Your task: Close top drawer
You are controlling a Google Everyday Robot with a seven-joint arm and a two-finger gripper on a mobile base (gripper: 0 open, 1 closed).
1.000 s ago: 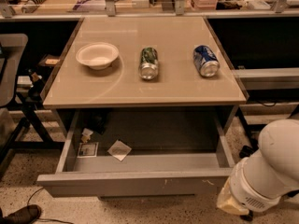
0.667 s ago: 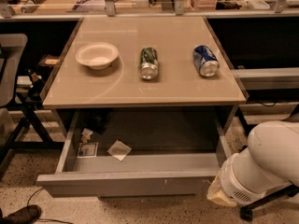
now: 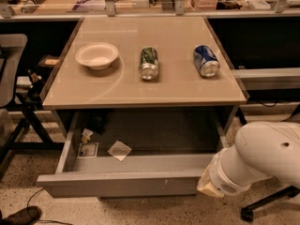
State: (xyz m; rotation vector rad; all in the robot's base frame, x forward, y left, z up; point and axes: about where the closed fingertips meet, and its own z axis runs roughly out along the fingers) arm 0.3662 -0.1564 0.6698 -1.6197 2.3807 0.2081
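Observation:
The top drawer (image 3: 122, 184) stands pulled far out below the table top. It is wide, shallow and grey, with a flat front that has small white scuffs. Paper scraps (image 3: 119, 150) and a card (image 3: 87, 149) lie on its floor. My white arm (image 3: 267, 156) reaches in from the lower right. My gripper (image 3: 207, 187) is at the arm's beige tip, right at the right end of the drawer front and at about its height. Whether it touches the front does not show.
On the tan table top (image 3: 150, 86) are a white bowl (image 3: 97, 55), a green can (image 3: 149, 63) and a blue can (image 3: 206, 60), both lying on their sides. A chair (image 3: 11, 78) stands at the left. A chair base (image 3: 267, 205) is at the lower right. A shoe (image 3: 21, 215) lies at the lower left.
My arm has swung left and nearer, so its tip now sits at the right end of the drawer front. The drawer has not visibly moved.

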